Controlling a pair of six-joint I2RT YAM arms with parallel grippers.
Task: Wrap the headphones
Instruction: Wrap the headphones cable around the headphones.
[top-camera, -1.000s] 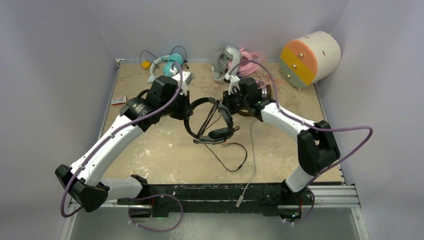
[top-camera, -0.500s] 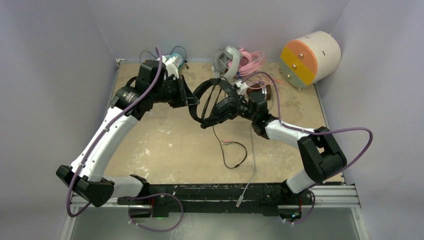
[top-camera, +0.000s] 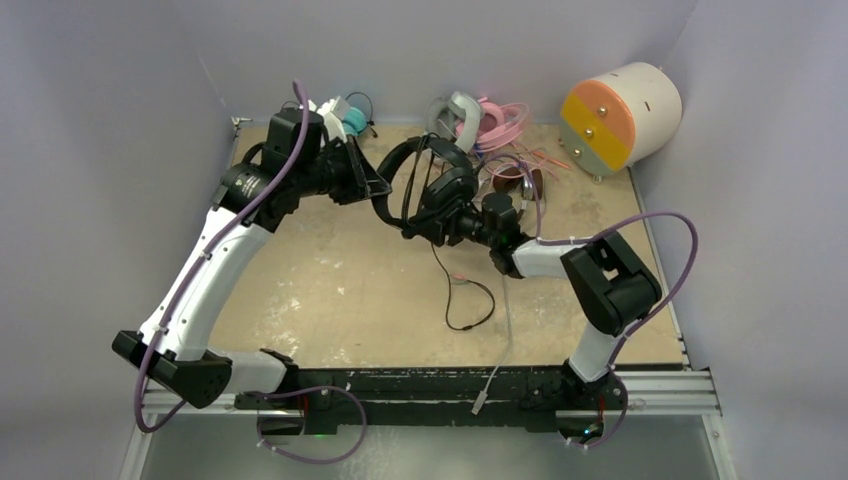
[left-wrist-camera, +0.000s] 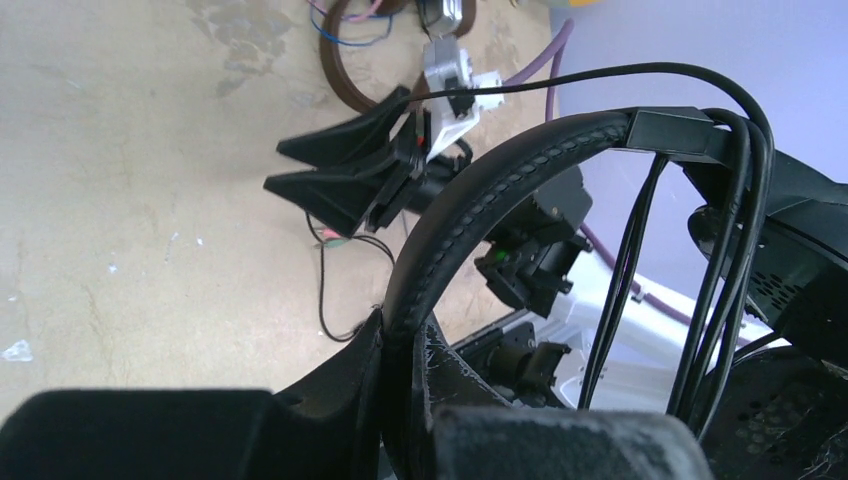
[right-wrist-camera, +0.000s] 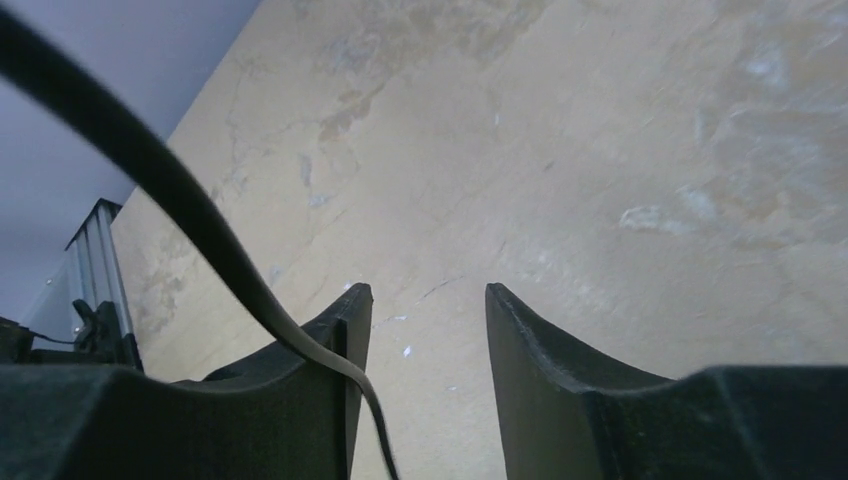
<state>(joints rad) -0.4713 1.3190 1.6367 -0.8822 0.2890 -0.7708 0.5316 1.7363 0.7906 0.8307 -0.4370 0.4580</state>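
The black headphones (top-camera: 425, 180) hang in the air over the back middle of the table. My left gripper (top-camera: 378, 190) is shut on their padded headband (left-wrist-camera: 470, 220), which runs up from between its fingers (left-wrist-camera: 410, 330). Several turns of thin black cable (left-wrist-camera: 720, 260) lie across the band near an earcup. The loose end of the cable (top-camera: 470, 300) trails down onto the table. My right gripper (top-camera: 420, 228) is just below and right of the headphones, open (right-wrist-camera: 428, 290), holding nothing. One strand of the cable (right-wrist-camera: 200, 220) lies across the outside of its left finger.
Teal-and-white headphones (top-camera: 345, 115) lie behind the left wrist. Grey-white (top-camera: 452, 112), pink (top-camera: 500, 120) and brown (top-camera: 525, 180) pairs lie tangled at the back middle. A cream cylinder (top-camera: 620, 112) stands at back right. A pale cable (top-camera: 503, 330) runs to the front rail.
The left arm has carried the headphones up and towards the back. The right gripper has opened and swung left under them, with the arm folding in.
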